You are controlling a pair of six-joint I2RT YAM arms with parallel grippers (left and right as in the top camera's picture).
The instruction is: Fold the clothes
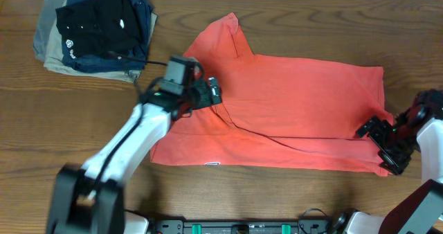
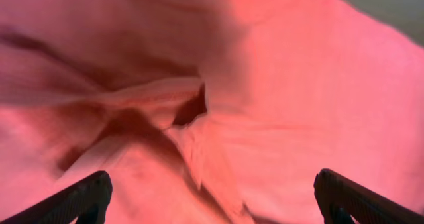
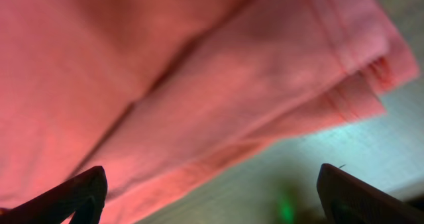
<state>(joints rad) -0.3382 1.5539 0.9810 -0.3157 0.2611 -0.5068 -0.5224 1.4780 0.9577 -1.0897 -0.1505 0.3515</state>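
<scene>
On mid-table, coral T-shirt lies flat. Left gripper sits over a crease, right gripper at the hem corner. Overhead obscures finger gaps. Both wrist views show fingers spread wide over fabric. Only the right wrist shows 2 stacked hems.

Coral-red T-shirt cloth fills nearly the whole view, close and blurred. Soft creases run in from the left and meet at a small dark pocket of shadow near the middle. The left gripper has its jaws spread wide, black tips at the bottom corners, cloth lying between them. A grey sliver of table shows top right
</scene>
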